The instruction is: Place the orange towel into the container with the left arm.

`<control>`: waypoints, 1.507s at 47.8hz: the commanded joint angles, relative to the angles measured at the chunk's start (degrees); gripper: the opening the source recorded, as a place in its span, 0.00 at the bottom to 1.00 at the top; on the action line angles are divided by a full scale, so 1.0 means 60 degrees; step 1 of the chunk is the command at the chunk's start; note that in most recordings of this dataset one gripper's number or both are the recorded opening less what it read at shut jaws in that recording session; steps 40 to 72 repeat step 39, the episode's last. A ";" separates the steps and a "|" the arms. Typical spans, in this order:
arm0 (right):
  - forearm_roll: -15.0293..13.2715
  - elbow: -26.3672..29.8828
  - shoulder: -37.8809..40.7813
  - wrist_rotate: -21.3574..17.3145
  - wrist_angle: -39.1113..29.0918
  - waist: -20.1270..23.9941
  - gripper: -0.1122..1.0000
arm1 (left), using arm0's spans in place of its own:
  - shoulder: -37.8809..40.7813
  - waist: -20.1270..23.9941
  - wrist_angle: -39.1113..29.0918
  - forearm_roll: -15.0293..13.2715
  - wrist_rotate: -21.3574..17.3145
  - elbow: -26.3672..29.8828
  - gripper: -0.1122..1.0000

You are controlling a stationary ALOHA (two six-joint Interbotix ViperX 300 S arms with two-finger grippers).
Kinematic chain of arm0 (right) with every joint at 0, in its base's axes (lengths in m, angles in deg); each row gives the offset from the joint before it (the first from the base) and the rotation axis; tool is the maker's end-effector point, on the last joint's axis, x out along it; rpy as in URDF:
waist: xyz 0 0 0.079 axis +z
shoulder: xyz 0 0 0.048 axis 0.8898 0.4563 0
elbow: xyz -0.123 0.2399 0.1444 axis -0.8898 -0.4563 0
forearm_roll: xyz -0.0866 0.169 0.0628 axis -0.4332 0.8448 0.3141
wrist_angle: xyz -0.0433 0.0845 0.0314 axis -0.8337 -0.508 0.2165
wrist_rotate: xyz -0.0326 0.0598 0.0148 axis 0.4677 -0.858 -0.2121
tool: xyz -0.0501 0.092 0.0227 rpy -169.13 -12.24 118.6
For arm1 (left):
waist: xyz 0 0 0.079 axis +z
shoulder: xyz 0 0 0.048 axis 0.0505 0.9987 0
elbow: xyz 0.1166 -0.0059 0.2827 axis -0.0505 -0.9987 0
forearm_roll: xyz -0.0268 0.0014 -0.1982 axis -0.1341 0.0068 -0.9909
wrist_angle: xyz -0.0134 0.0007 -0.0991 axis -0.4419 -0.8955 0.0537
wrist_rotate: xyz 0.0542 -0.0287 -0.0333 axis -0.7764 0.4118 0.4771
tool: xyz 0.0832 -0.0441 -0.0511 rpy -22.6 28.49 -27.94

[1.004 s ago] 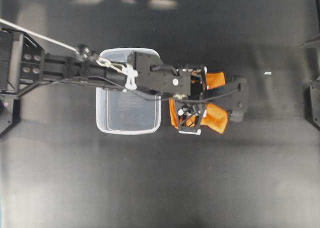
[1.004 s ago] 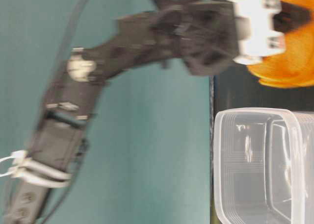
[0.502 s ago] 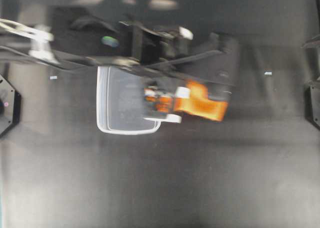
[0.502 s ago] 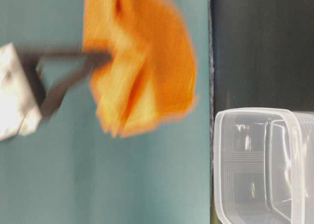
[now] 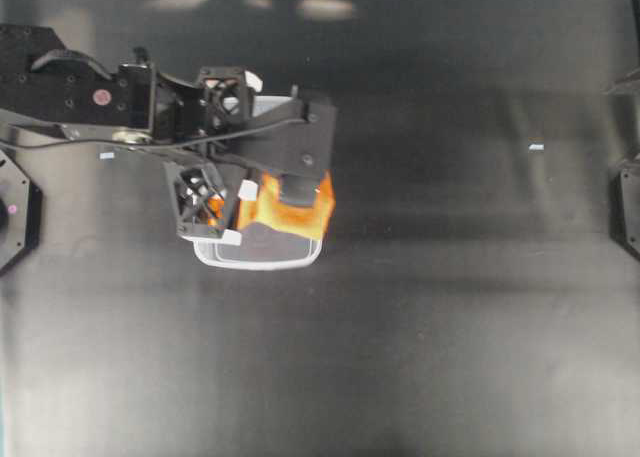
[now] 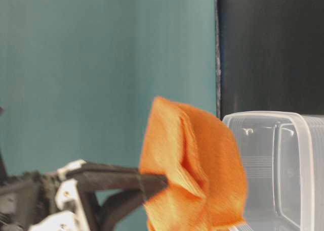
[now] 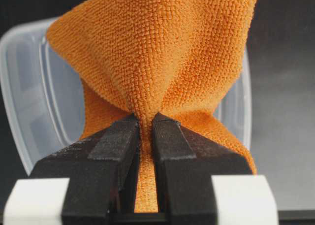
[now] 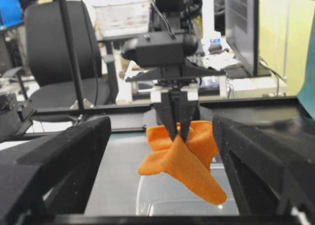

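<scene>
Two black fingers [image 7: 110, 156] of the left gripper [image 7: 144, 124] are clamped tight on a pinch of the orange towel [image 7: 157, 52], and the wrist view shows it beautifully: jaws nearly touching, a thin ridge of cloth squeezed between them, the rest of the fabric fanning out wide beyond the tips. From the right wrist view the left gripper [image 8: 178, 132] points straight down and the towel [image 8: 184, 158] hangs off it in a loose folded drape, clear of the surface, right over the container [image 8: 162, 198]. Overhead, the towel [image 5: 290, 207] sits above the right part of the tub, with the container [image 5: 255, 255] showing its near rim under the gripper [image 5: 235, 212]. At table level the towel [image 6: 195, 175] dangles just beside the tub's wall [image 6: 276, 165], its lower edge down at about rim height; whether cloth is touching plastic I cannot tell. The left arm [image 5: 90, 102] stretches in from the left edge of the overhead view across the black table [image 5: 420, 327]. Over on the other side, the right gripper [image 8: 162, 185] stands wide open, holding nothing, its two dark fingers [image 8: 54, 156] framing the scene.
</scene>
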State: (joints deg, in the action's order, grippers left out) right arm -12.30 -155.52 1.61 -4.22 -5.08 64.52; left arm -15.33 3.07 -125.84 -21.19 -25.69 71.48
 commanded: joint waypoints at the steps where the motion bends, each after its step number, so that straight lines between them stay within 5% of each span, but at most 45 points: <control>1: 0.0029 0.0146 0.0117 0.0000 0.0103 0.0015 0.82 | -0.0190 0.0044 0.0103 0.0029 0.0000 -0.0117 0.15; 30: 0.0029 0.0146 0.0117 0.0000 0.0132 0.0029 0.82 | 0.0073 0.0205 0.1187 0.0029 -0.0044 -0.0732 0.16; 39: 0.0029 0.0146 0.0117 0.0000 0.0132 0.0029 0.82 | 0.0264 0.0278 0.1084 0.0029 -0.0029 -0.0908 0.59; 72: 0.0029 0.0146 0.0117 0.0000 0.0132 0.0029 0.82 | 0.0264 0.0278 0.1084 0.0029 -0.0029 -0.0908 0.59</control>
